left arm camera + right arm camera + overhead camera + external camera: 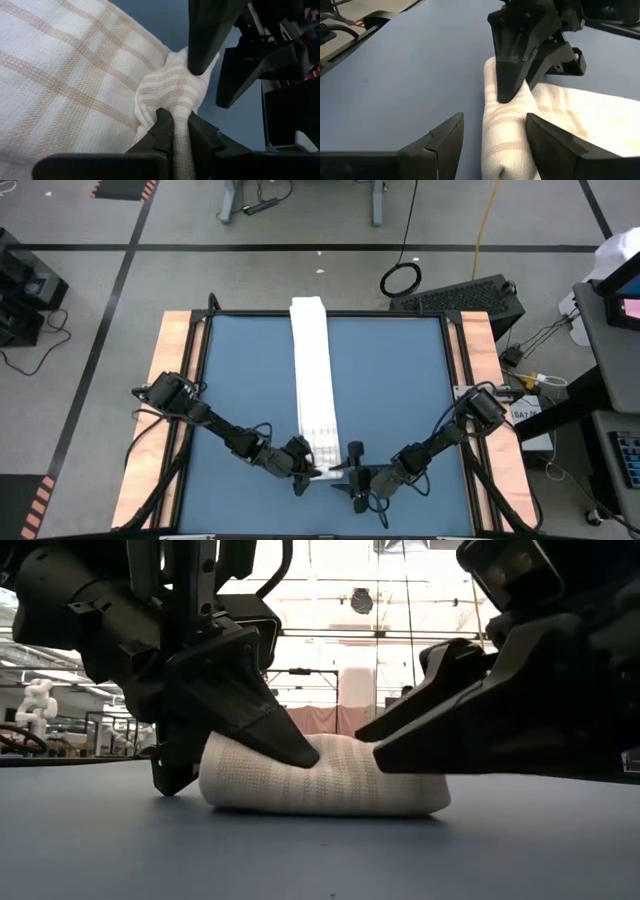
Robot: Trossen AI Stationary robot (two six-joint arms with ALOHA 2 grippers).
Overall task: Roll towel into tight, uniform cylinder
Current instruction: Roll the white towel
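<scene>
Towel (312, 375) lies as a long white strip down the middle of the blue worktop (400, 390), its far end reaching the far edge and its near end rolled up into a short, thick bundle close to the near edge. Seen from table height, that rolled part (325, 776) sits flat on the worktop as a low rounded loaf, white with a faint woven grid. Both arms reach in toward it from the two near corners, the left gripper (303, 465) at the bundle's left end and the right gripper (352, 470) at its right end. The left gripper's fingers (165, 131) are nearly together, pinching a fold of the cloth (170, 95) between them; its wrist view shows a ridge of fabric running down into the narrow slot between the two dark fingers, with pale beige stripes crossing the weave. The right gripper's fingers (440, 142) stand moderately apart, one on either side of the roll (507, 130), which lies against the right-hand finger, with a gap of bare blue worktop between it and the left-hand one. One dark finger of the left gripper (512, 55) comes down onto the top of the roll on the side away from the right wrist camera. Beyond it the unrolled strip stretches flat across the worktop.
</scene>
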